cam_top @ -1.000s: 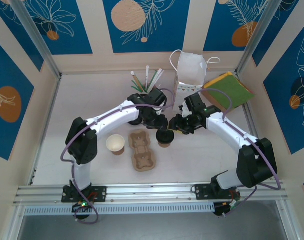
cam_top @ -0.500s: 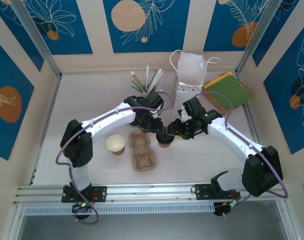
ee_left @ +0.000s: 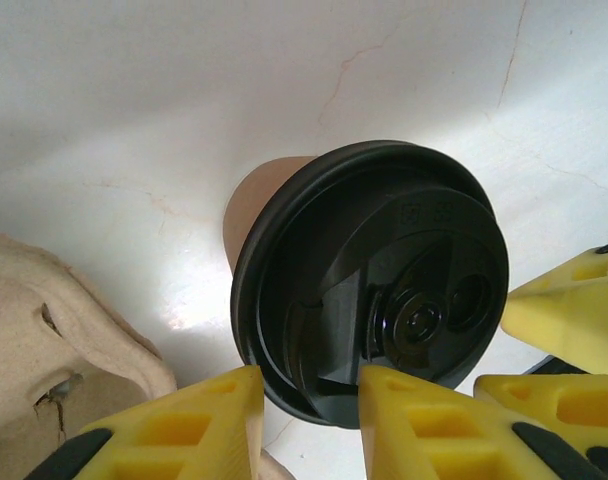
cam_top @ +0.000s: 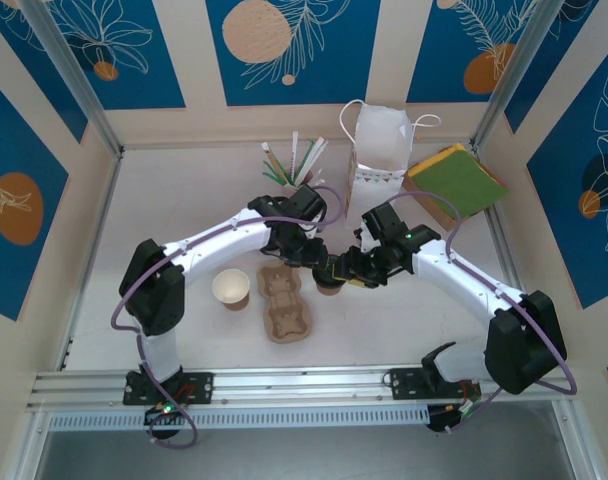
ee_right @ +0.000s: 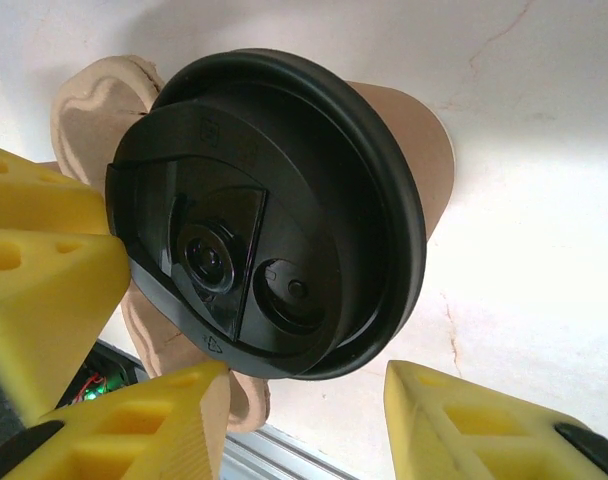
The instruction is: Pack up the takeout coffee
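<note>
Coffee (ee_left: 369,280) stands just beside tray (ee_left: 54,320) edge, bare table (ee_left: 184,80) beyond.

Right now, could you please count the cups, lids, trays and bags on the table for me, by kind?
Brown kraft paper cups: 2 (lidded cup, lidless cup)
Round black plastic lid: 1
Beige moulded pulp tray: 1
White paper bag: 1
Total: 5
</note>
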